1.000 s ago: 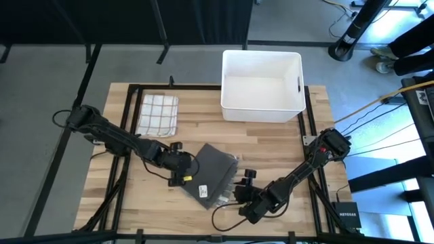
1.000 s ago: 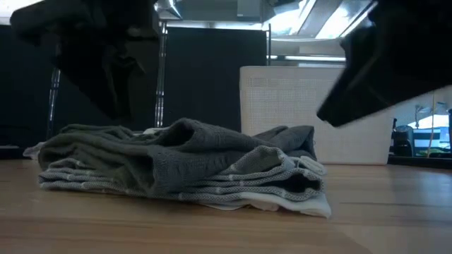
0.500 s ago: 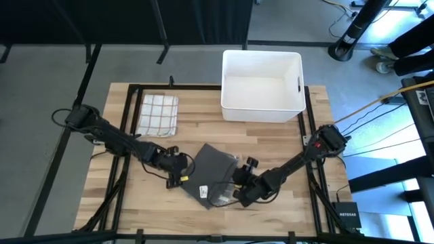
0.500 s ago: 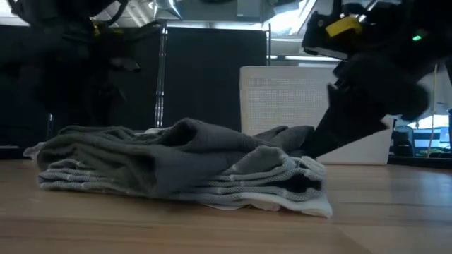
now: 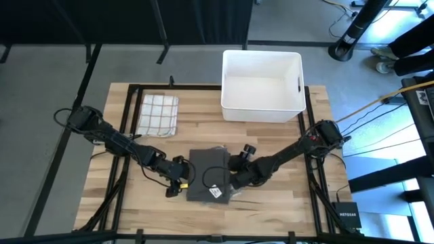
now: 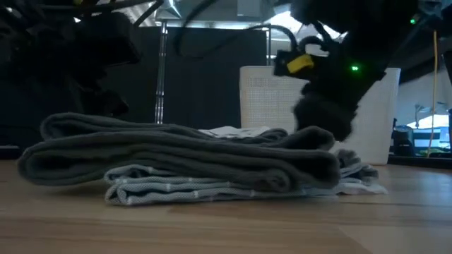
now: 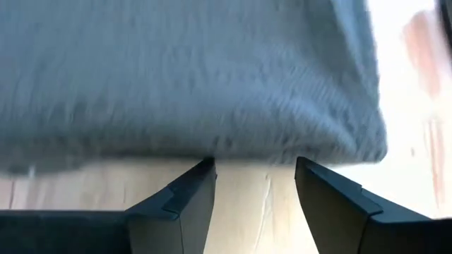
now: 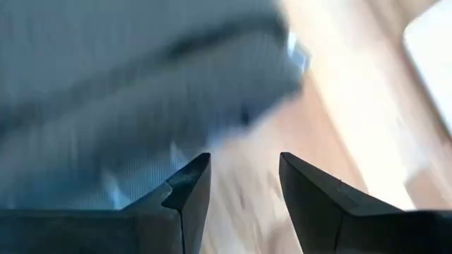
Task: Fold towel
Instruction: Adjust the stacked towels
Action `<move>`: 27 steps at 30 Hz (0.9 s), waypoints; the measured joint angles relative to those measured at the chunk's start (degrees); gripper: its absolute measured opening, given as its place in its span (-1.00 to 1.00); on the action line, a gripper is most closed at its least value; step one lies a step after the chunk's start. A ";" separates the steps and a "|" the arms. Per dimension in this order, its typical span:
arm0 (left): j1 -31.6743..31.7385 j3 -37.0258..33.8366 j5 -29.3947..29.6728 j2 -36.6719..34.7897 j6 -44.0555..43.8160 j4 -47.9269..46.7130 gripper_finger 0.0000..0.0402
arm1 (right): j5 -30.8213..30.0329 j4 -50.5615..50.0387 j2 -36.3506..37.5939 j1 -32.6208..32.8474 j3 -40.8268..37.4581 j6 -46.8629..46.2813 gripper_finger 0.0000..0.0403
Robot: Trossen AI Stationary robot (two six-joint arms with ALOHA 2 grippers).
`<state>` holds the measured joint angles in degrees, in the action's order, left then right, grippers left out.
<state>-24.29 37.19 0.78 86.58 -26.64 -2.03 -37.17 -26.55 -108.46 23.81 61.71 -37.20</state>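
Towel [image 5: 209, 184] lay folded on the surface, in front of the white bin [image 5: 262, 85]. Left gripper [image 5: 179, 187] and right gripper [image 5: 234, 183] flanked it, both spread and empty; squaring its edges evenly looked best.

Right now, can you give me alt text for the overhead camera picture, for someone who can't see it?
A folded grey towel lies near the front middle of a wooden table, with the left gripper at its left edge and the right gripper at its right edge, both with jaws open. A white bin and a folded checked cloth sit at the back.
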 joint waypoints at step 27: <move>-5.00 0.04 2.33 12.26 -12.36 25.45 -0.07 | 14.27 10.66 -0.09 8.38 -3.74 -0.01 -0.15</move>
<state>-29.30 37.23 3.11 98.84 -39.00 23.42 -22.90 -15.89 -108.55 32.18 57.98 -37.21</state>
